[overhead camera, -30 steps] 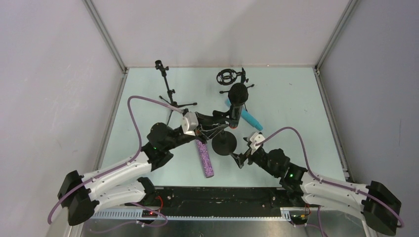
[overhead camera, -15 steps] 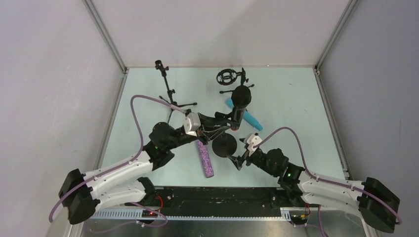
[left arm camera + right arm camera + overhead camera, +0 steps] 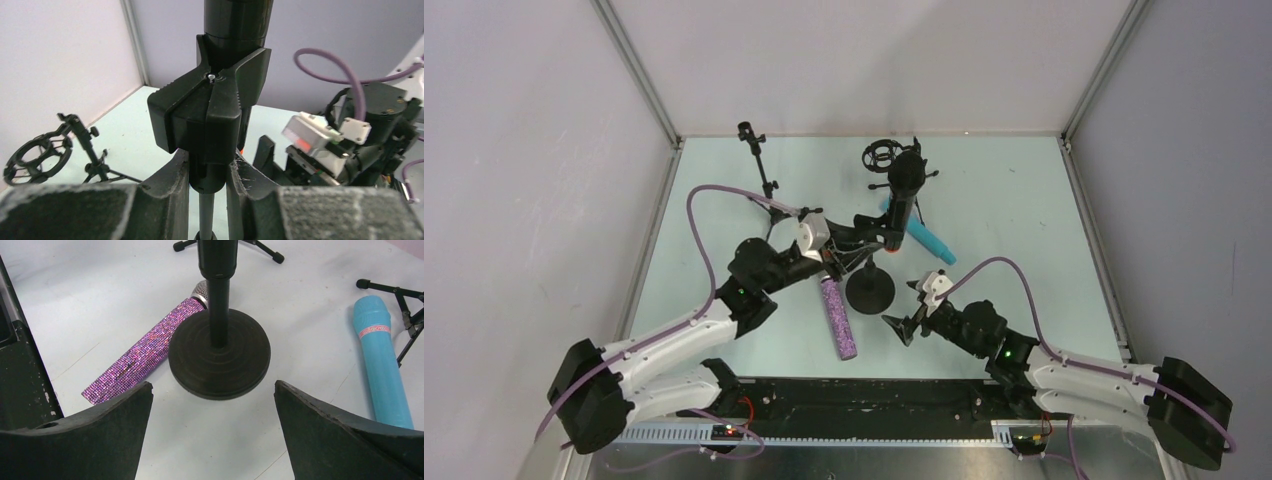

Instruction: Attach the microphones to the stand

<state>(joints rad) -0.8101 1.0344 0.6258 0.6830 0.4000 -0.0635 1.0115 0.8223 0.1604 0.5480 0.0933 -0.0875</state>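
The long black microphone (image 3: 902, 190) stands in the clip (image 3: 210, 115) of a round-base stand (image 3: 870, 290). My left gripper (image 3: 854, 243) is shut on the clip's lower neck (image 3: 207, 172), with the black microphone (image 3: 235, 20) rising above it. The purple glitter microphone (image 3: 837, 318) lies left of the base, also seen in the right wrist view (image 3: 145, 352). The turquoise microphone (image 3: 921, 238) lies behind the stand and shows at the right in the right wrist view (image 3: 380, 360). My right gripper (image 3: 904, 310) is open and empty, just near of the base (image 3: 219, 357).
A thin black tripod stand (image 3: 764, 180) stands at the back left. A stand with a round shock-mount ring (image 3: 882, 155) stands at the back centre, also seen in the left wrist view (image 3: 37, 155). White walls enclose the table on three sides.
My left gripper has moved away and slightly left with the stand; the black microphone now stands further back. My right gripper has hardly moved.
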